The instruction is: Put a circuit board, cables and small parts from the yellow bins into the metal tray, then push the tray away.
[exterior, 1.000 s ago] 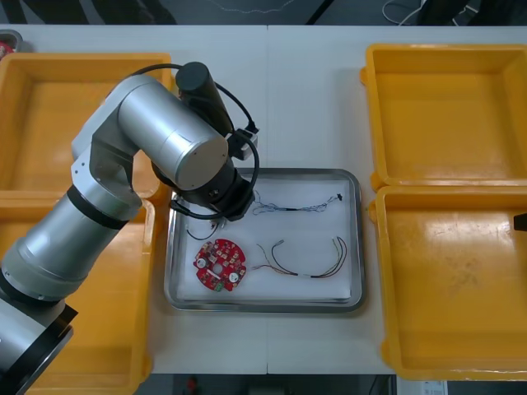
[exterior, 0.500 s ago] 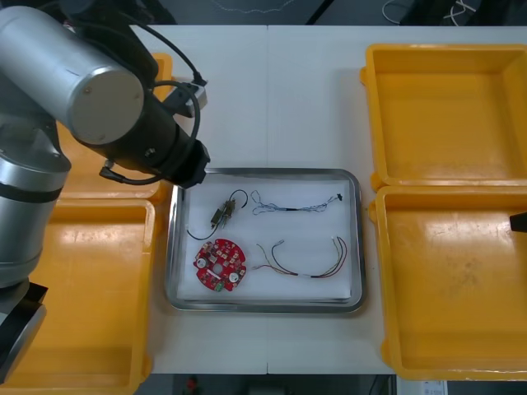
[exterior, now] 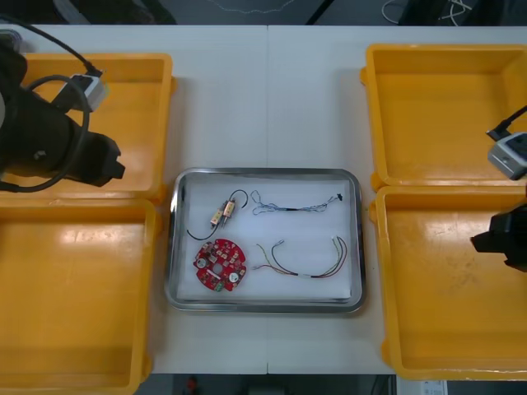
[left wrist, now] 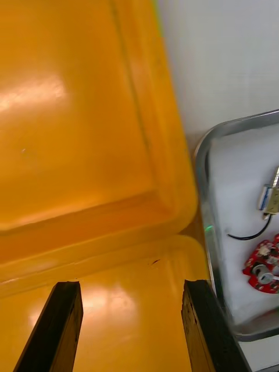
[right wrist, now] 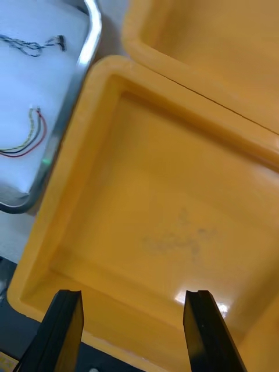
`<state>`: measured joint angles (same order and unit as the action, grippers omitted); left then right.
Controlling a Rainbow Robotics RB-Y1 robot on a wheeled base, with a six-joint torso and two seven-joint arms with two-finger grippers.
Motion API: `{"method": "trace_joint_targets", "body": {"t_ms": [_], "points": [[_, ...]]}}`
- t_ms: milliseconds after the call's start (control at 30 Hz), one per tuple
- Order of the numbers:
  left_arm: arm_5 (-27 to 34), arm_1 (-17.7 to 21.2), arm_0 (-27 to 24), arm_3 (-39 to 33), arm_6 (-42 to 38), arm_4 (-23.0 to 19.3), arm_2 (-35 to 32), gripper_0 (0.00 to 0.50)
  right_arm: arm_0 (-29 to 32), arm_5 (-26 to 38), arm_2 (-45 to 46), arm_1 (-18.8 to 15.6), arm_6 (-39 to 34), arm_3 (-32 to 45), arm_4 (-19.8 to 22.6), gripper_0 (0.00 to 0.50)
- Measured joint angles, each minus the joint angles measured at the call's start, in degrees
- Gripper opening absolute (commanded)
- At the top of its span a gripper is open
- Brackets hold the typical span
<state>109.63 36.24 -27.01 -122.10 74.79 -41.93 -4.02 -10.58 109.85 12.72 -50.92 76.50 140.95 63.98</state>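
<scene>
The metal tray (exterior: 265, 174), white inside, sits mid-table between the bins. It holds a round red circuit board (exterior: 221, 265), a black cable with small metal parts (exterior: 224, 212), a twisted blue and white cable (exterior: 295, 204) and a red and yellow cable (exterior: 306, 263). My left arm (exterior: 49, 140) is at the left, and its gripper (left wrist: 132, 325) hangs open and empty over the seam between the two left bins. The tray rim (left wrist: 203, 192) and circuit board (left wrist: 264, 270) lie off to one side. My right gripper (right wrist: 133, 331) is open, empty, above the near right bin (right wrist: 163, 221).
The yellow bins are bare inside: far left (exterior: 82, 99), near left (exterior: 74, 296), far right (exterior: 449, 107), near right (exterior: 445, 288). My right arm (exterior: 504, 239) reaches in from the right edge. Bare table lies beyond the tray.
My left arm has drawn back from the tray to the left bins, leaving the black cable with small metal parts lying in the tray. My right arm has come in at the right edge.
</scene>
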Motion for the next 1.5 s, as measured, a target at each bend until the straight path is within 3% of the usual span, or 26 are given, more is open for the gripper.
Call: {"method": "trace_joint_targets", "body": {"t_ms": [500, 667, 867, 1067, 1233, 1500], "points": [[0.0, 5.5, 13.6, -5.8, 0.0, -6.3, -14.3, 0.5, -18.4, -0.1, -28.1, 0.1, 0.2, 0.0, -0.9, 0.5], [0.0, 7.5, 17.2, -8.4, 0.0, -6.4, -15.9, 0.5, -22.6, -1.9, -37.3, 2.2, 2.3, 0.1, -7.5, 0.5], [0.0, 8.4, 20.2, -9.4, 0.0, -6.5, -17.8, 0.5, -25.2, -1.9, -47.2, 8.1, 14.0, 0.1, -18.6, 0.5], [0.0, 8.4, 22.2, -9.5, 0.0, -6.8, -18.8, 0.5, -26.6, -2.0, -55.8, 13.9, 15.1, -0.5, -26.2, 0.5], [0.0, 8.4, 23.9, -9.5, 0.0, -7.0, -18.9, 0.5, -27.3, -2.6, -62.6, 16.6, 15.1, -2.1, -31.8, 0.5], [0.0, 8.4, 24.6, -9.5, 0.0, -7.3, -18.9, 0.5, -27.4, -4.2, -69.8, 20.7, 15.1, -7.1, -36.9, 0.5]]}}
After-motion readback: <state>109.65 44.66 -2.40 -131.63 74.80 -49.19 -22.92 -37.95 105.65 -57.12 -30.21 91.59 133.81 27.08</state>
